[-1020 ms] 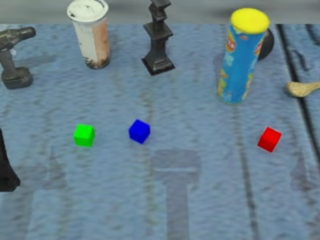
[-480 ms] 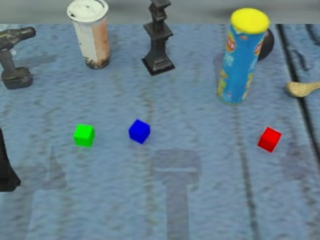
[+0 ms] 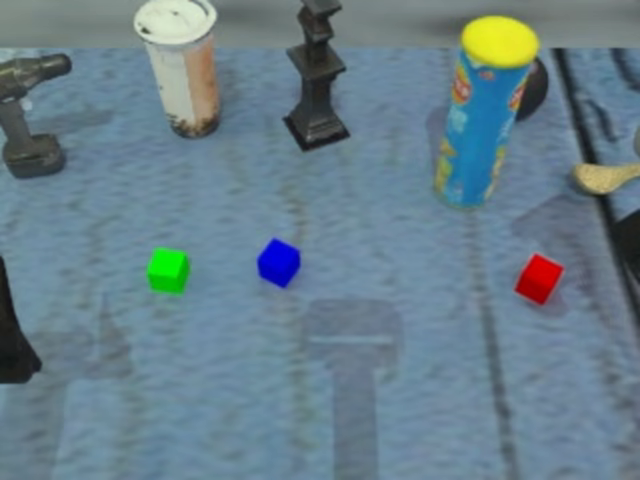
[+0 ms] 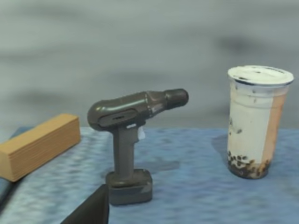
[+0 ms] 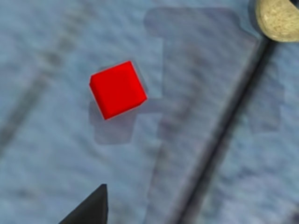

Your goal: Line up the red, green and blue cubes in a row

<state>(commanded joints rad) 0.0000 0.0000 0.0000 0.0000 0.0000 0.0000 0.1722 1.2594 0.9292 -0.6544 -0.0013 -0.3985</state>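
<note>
Mottled blue tabletop (image 3: pixel 400 420) under matte red cube (image 3: pixel 538 277), green cube (image 3: pixel 168 270), blue cube (image 3: pixel 278 262).

Left arm (image 3: pixel 15 335) parked; right arm (image 3: pixel 630 245) at table's right edge.

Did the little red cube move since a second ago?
No. The small matte red cube sits at the same spot below and right of the tall blue chip can with the yellow lid, on the blue table.

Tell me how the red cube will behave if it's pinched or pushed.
The red cube looks rigid, with flat faces, so it should slide rather than roll. Being small, it is probably light. It sits skewed to the table edge, so a gripper may need turning.
</note>
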